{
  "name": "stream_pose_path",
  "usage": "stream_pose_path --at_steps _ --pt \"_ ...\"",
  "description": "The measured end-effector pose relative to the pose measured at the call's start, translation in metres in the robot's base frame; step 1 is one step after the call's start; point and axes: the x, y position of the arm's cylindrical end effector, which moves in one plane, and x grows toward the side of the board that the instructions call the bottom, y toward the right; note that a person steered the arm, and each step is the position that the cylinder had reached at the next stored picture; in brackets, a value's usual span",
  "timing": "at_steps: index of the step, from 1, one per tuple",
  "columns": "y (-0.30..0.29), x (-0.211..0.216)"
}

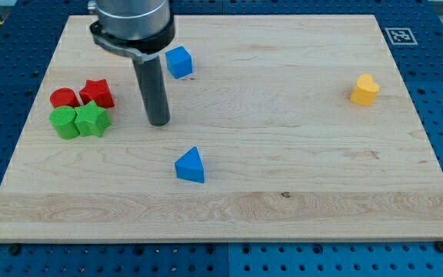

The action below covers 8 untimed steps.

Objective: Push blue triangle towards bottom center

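The blue triangle (190,165) lies on the wooden board (298,185), a little left of centre and below the middle. My tip (158,122) rests on the board above and to the left of the blue triangle, with a clear gap between them. A blue cube (179,61) sits near the view's top, just right of the rod.
At the view's left is a tight cluster: a red cylinder (64,98), a red star (97,93), a green cylinder-like block (65,122) and a green star (92,120). A yellow block (364,89) sits at the right. A marker tag (399,35) is at the top right corner.
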Motion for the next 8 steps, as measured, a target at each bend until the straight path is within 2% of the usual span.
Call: stream_pose_path --at_steps 3,8 --pt "-0.013 0.036" --pt "0.051 0.068"
